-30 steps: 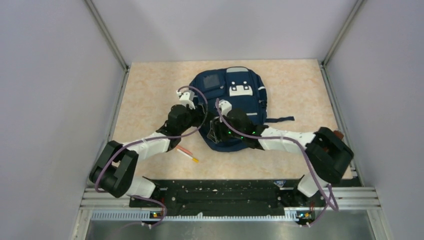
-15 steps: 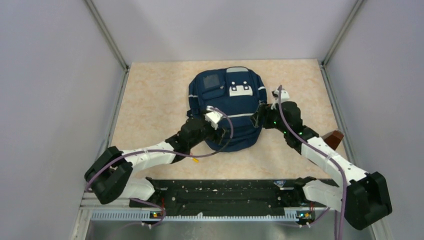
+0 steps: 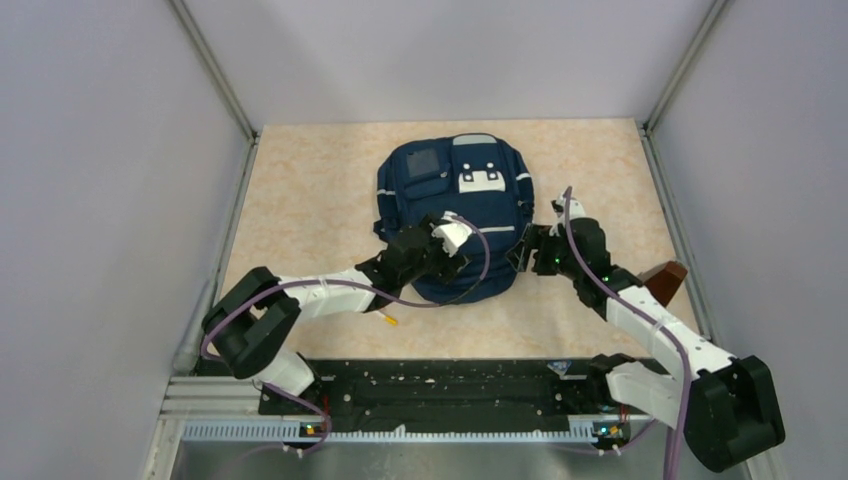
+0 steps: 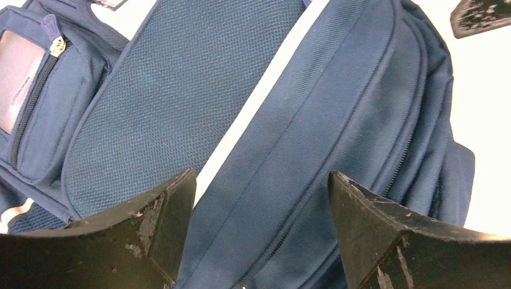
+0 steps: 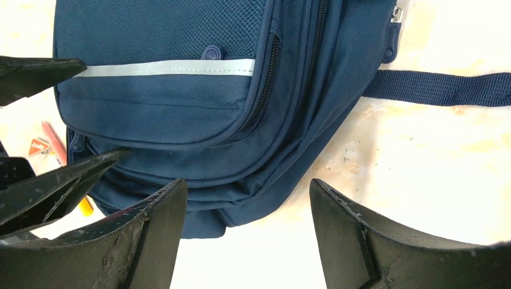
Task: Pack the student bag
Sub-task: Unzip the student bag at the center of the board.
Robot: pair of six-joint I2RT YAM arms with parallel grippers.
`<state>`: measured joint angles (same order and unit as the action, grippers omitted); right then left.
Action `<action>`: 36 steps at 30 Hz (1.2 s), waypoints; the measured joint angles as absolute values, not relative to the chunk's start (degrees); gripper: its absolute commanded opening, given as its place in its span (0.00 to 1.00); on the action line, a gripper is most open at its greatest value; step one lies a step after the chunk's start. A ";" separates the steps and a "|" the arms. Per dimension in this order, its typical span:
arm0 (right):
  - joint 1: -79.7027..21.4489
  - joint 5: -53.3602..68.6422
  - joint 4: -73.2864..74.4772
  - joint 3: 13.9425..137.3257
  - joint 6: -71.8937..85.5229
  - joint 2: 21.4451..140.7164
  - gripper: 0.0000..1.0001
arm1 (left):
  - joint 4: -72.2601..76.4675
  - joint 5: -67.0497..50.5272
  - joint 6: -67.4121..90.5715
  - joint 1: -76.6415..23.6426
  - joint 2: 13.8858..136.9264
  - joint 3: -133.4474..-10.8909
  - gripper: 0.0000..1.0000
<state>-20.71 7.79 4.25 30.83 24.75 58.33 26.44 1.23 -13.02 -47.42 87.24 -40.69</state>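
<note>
The navy student bag (image 3: 455, 190) lies flat in the middle of the table, white patches on its front pocket facing up, zippers shut. My left gripper (image 3: 430, 250) is open over the bag's near end; its fingers (image 4: 163, 211) straddle a zipper seam of the bag (image 4: 337, 120), holding nothing. My right gripper (image 3: 522, 252) is open just right of the bag's near right corner, low over the table, with the bag's corner (image 5: 199, 120) between and ahead of its fingers. A bag strap (image 5: 440, 87) lies on the table to the right.
A pen or pencil with a yellow tip (image 3: 388, 318) lies on the table near the bag's left front corner, also showing in the right wrist view (image 5: 54, 144). A brown object (image 3: 665, 277) sits at the table's right edge. Grey walls enclose the table.
My left gripper has moved right along the bag's near end. My right arm swung from over the bag out to its right side, then drew slightly nearer.
</note>
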 measured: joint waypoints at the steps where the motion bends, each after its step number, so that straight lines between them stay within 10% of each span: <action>1: -20.71 7.77 4.36 30.74 24.77 58.13 0.73 | 26.24 1.69 -13.37 -47.42 87.68 -41.08 0.79; 16: -20.71 8.08 0.82 25.82 27.35 56.51 0.75 | 27.97 7.20 -13.17 -48.12 88.25 -41.93 0.63; 22: -20.71 11.09 -8.14 21.65 33.34 61.32 0.77 | 28.58 7.09 -12.47 -48.14 88.25 -42.19 0.30; 24: -20.71 12.03 -11.51 21.41 34.94 63.46 0.67 | 28.86 6.90 -12.36 -48.18 88.25 -42.44 0.18; 29: -20.73 13.37 -17.26 22.94 36.69 70.37 0.00 | 29.08 7.53 -13.96 -48.23 87.85 -43.05 0.00; 36: -20.73 9.02 -16.03 27.20 34.92 74.89 0.00 | 23.14 11.38 -17.80 -47.70 85.76 -50.30 0.00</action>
